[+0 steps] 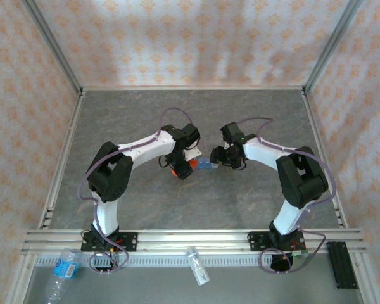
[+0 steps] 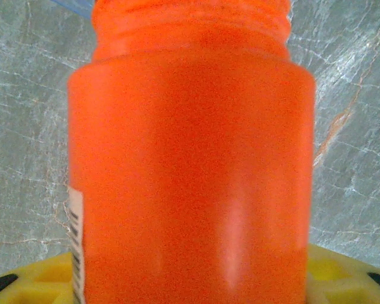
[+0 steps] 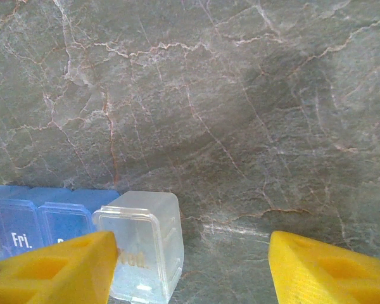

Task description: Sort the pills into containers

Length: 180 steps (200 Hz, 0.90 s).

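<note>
On the grey bench (image 1: pixel 190 114), midway between the arms, the left pincer (image 2: pixel 190 285) pinches the orange vial (image 2: pixel 190 164) just beside the containers (image 3: pixel 69 218), while the right pincer (image 3: pixel 190 269) stands spread, one finger just in front of the strip's clear end cell. Pouring well likely means tipping the vial slowly over a single cell, lest pills scatter. A water bottle (image 1: pixel 62 269) and a smaller clear bottle (image 1: pixel 197 266) lie well apart by the near rail, and seem to block nothing.

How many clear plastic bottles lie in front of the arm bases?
2. A blue-labelled water bottle lies at the near left corner; a smaller clear bottle lies at the middle of the near edge. Others may be hidden.
</note>
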Motion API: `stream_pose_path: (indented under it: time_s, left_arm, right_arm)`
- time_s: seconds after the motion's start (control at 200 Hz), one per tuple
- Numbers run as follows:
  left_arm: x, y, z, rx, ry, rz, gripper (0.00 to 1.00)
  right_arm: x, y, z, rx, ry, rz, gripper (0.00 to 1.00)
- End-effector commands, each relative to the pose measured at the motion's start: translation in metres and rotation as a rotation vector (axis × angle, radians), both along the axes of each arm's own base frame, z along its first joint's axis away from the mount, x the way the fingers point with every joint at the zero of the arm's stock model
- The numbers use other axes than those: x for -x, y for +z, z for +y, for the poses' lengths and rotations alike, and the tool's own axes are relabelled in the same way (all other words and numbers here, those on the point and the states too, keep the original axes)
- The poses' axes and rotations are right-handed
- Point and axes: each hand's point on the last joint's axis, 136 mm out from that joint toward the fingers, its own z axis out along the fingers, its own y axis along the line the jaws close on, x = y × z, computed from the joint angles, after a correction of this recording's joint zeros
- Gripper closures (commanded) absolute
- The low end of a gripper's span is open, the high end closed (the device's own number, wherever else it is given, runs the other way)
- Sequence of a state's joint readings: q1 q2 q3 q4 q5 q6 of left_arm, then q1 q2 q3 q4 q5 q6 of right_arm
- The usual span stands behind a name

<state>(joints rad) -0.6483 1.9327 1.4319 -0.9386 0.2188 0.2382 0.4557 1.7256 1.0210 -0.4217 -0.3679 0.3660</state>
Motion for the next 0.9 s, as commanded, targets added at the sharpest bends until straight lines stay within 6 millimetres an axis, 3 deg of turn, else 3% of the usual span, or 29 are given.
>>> stream_pose_path:
  time_s: [0.0, 0.315, 0.35, 0.896]
  left_arm:
    - [0.005, 0.008, 0.015, -0.071, -0.015, -0.003, 1.0]
    - [0.0, 0.012, 0.015, -0.079, -0.018, -0.019, 1.0]
    - [0.0, 0.023, 0.014, -0.058, -0.019, -0.041, 1.0]
    - [0.003, 0.021, 0.009, -0.04, -0.03, -0.009, 1.0]
  right_arm:
    - [0.006, -0.009, -0.003, 0.035, -0.002, 0.039, 0.36]
    - [0.006, -0.008, -0.003, 0.037, 0.001, 0.039, 0.36]
    - [0.006, -0.009, -0.003, 0.038, 0.001, 0.04, 0.36]
    - [0.005, -0.009, -0.002, 0.036, 0.001, 0.042, 0.36]
